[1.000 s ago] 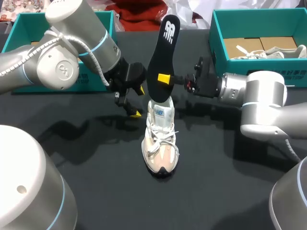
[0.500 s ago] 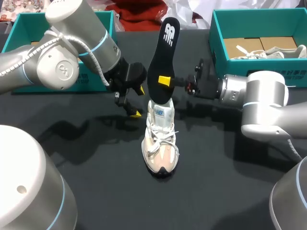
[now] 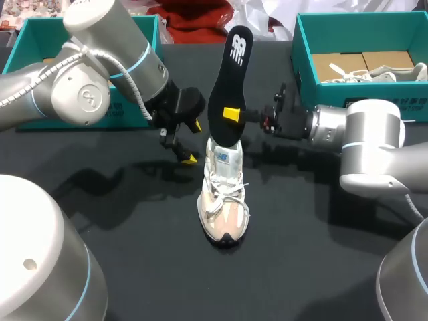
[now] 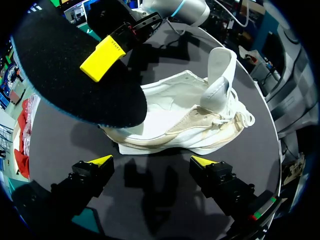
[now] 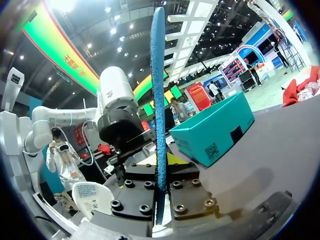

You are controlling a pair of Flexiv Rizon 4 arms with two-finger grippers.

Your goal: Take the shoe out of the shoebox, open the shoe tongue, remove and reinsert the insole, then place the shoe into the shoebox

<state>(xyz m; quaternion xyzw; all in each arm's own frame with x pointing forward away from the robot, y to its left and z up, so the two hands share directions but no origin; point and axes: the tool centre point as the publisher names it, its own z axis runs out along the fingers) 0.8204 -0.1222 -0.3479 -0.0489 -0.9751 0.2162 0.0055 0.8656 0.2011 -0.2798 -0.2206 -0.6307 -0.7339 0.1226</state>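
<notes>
Right gripper [image 3: 233, 114] stays clamped on the insole [image 3: 226, 80], which has edged slightly toward the table's [image 3: 120, 221] right edge, its lower end still at the collar of the shoe [image 3: 224, 200] mid-table. Left gripper [image 3: 193, 142] hangs just beside the shoe, fingers apart, empty. The insole is fully out, so removal is done.

Dark, matte table [image 3: 134, 221] with three items resting directly on it. A white-and-beige shoe [image 3: 224, 200] stands on its sole near the middle, toe toward the near edge and heel toward the far edge. The teal left shoebox [image 3: 30, 30] sits at the far left. The teal right shoebox [image 3: 302, 60], open-topped, sits at the far right. Both boxes are well apart from the shoe.
</notes>
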